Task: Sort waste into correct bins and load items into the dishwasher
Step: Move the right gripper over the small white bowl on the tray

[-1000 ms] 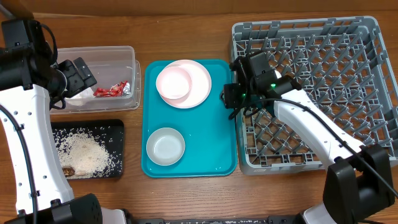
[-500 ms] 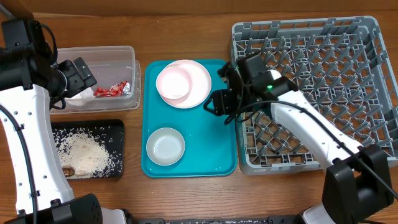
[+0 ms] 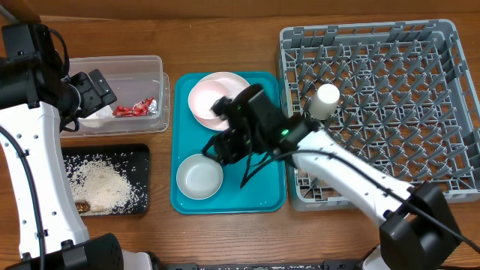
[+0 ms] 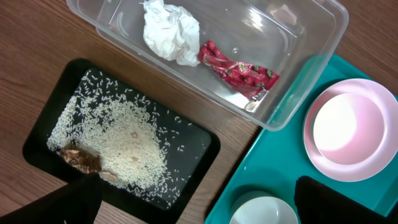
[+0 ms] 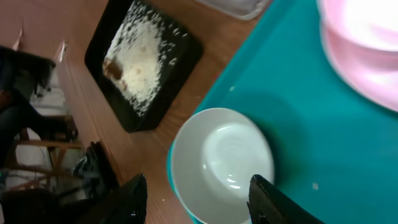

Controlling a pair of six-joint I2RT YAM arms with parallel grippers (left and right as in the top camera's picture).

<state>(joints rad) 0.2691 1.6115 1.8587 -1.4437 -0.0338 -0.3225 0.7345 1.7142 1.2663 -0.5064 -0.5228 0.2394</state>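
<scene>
Right pincer [image 5: 198, 182] open, empty, over white bowl [image 5: 221, 155] on teal tray [image 5: 298, 118]. Left pincer [image 4: 198, 183] open, empty; napkin [image 4: 169, 31], red wrapper [image 4: 239, 73] in tub [image 4: 267, 31].

a wooden table [image 3: 225, 45] with warm brown grain runs under all 3 views, evenly lit, with only soft shadows. past its edge in the right wrist view sit dim, blurred dark shapes [image 5: 43, 155], too unclear to name.

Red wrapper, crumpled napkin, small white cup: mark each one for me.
red wrapper [image 4: 239, 70], left wrist view, middle of the foil.
crumpled napkin [image 4: 169, 31], left wrist view, centre of the wad.
white cup [image 3: 325, 100], overhead view, its white body.
</scene>
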